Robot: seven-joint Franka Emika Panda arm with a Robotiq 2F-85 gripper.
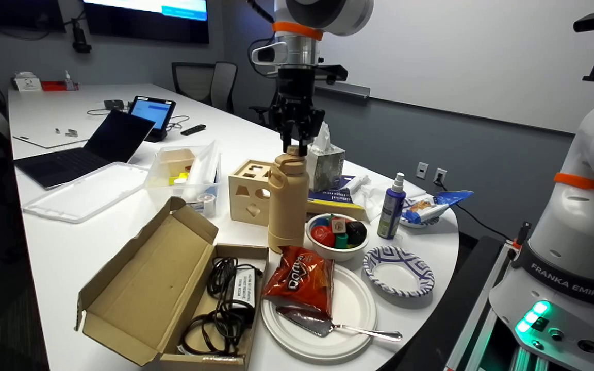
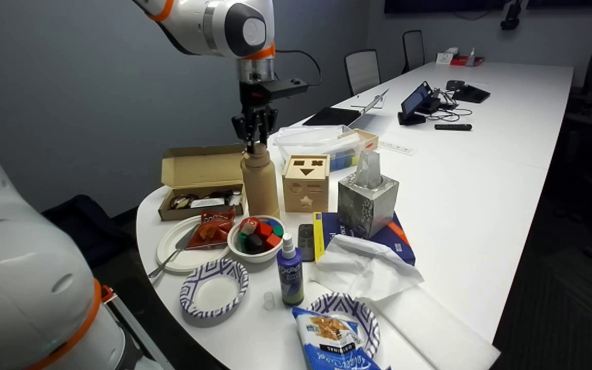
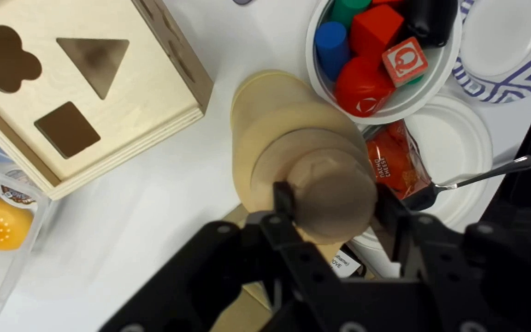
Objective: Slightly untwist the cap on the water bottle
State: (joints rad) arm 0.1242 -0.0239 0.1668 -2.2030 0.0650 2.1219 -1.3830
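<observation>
Cap (image 3: 334, 184), small, round, tan, tops tall opaque tan water bottle (image 1: 289, 211), upright on white surface (image 2: 481, 205). Black claw (image 3: 334, 193) grasps cap, jaws on either side. Pale wooden cutout box (image 3: 132, 113) near bottle; white round bowl (image 1: 335, 254) of multicoloured blocks (image 3: 376, 32) just beside bottle.

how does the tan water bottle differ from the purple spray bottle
The water bottle is plain tan; the spray bottle is mostly purple with printing. The water bottle is taller and wider than the spray bottle. The water bottle has fingers on either side of its cap; the spray bottle has none near its white top. Both stand upright on the table.
</observation>
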